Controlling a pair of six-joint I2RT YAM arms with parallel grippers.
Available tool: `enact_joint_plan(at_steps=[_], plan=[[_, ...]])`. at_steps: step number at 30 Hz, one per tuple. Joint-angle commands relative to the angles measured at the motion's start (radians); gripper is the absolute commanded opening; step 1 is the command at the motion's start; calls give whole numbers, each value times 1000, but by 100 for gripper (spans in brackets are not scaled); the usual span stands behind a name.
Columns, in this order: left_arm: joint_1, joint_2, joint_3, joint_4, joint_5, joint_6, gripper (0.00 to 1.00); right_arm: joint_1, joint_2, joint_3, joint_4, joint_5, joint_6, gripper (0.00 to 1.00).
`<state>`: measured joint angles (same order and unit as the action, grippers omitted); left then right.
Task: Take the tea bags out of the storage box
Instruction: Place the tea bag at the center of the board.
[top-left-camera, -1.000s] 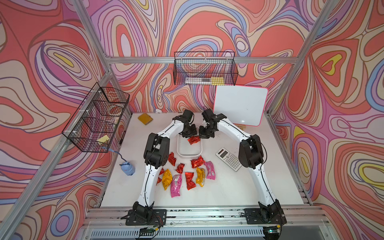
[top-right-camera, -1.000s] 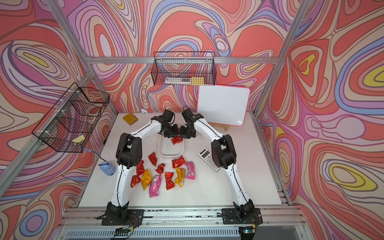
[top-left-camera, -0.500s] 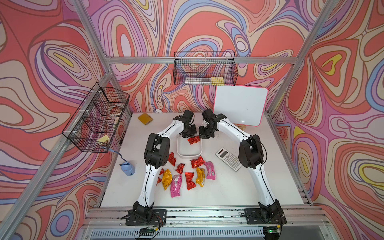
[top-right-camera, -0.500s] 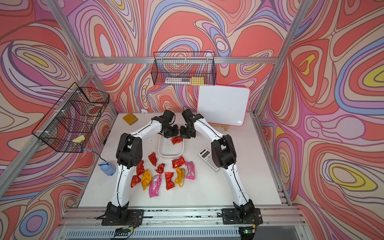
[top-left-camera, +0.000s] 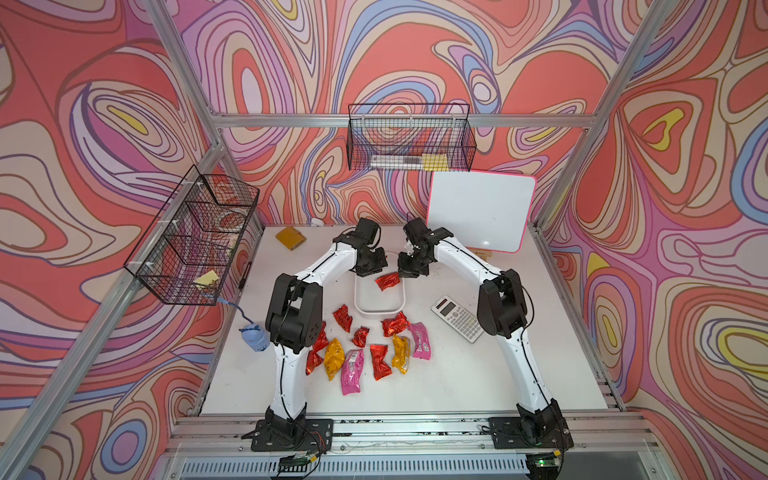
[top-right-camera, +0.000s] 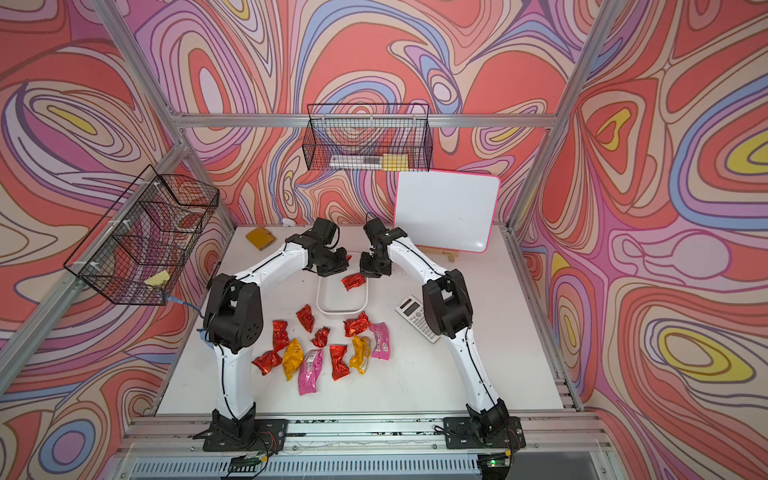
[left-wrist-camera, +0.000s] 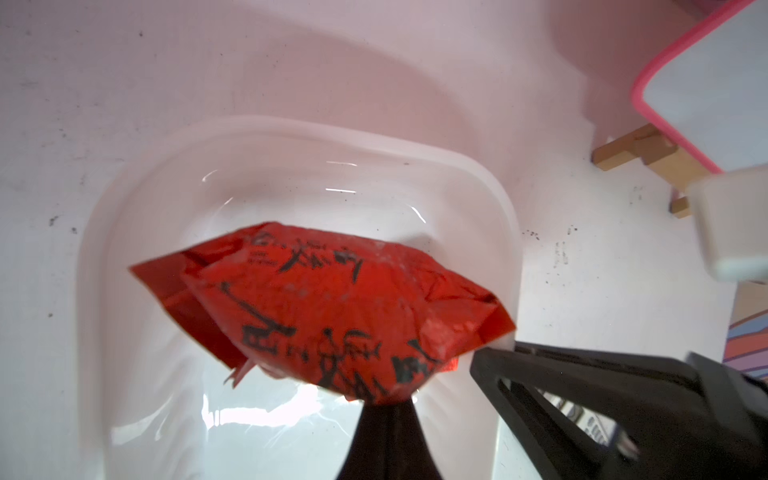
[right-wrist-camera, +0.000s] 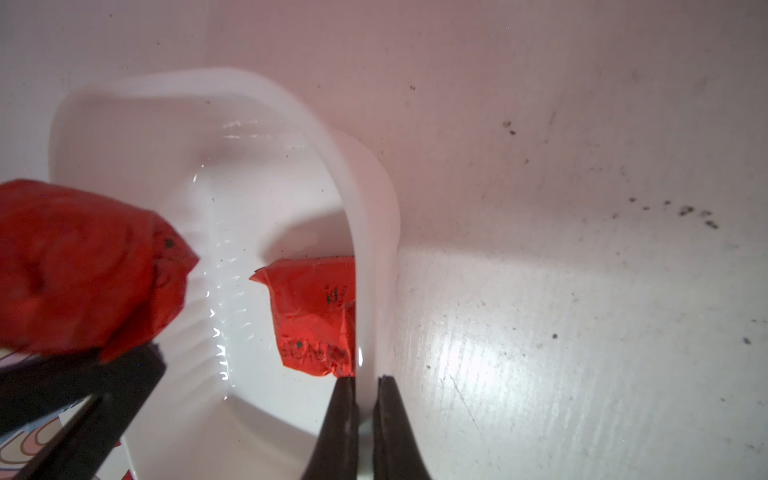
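Around the storage box (top-left-camera: 379, 311), the white desk (top-left-camera: 457, 386) carries a calculator (top-left-camera: 457, 318) on the right arm's side. A white board (top-left-camera: 478, 216) with a pink edge leans at the back. A flat yellow pad (top-left-camera: 291, 237) lies in the far corner, and a small blue thing (top-left-camera: 253, 338) sits by the left arm (top-left-camera: 295, 316). Two black wire baskets hang on the walls: a side basket (top-left-camera: 195, 245) and a back basket (top-left-camera: 411, 137).

Ten tea bags (top-left-camera: 380, 361) lie on the desk, just beside the box on the side near the arm bases. Six are red, two are orange-yellow and two are pink. The left arm's elbow covers part of one red one.

The left end effector (left-wrist-camera: 385, 405) is clenched on one red tea bag (left-wrist-camera: 332, 303) and holds it over the box. In the left wrist view this bag hides part of the box floor.

The right end effector (right-wrist-camera: 365, 380) is clenched on the box wall, with one finger inside and one outside. In the right wrist view a second red bag (right-wrist-camera: 316, 316) shows inside the box. It touches the wall just beside the inside finger
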<state>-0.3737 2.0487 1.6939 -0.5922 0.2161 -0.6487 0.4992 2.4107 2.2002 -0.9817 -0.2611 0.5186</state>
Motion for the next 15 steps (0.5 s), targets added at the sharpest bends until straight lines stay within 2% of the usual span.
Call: enact_joint_plan(at_steps=[1, 8, 15], plan=[[-2, -72, -57, 28, 15, -21, 0, 6, -29, -5, -12, 6, -11, 0], [12, -229, -202, 14, -51, -39, 0, 6, -29, -5, -9, 6, -12, 0], [84, -368, -421, 45, -79, -95, 0, 7, -25, -9, 0, 5, -12, 0]])
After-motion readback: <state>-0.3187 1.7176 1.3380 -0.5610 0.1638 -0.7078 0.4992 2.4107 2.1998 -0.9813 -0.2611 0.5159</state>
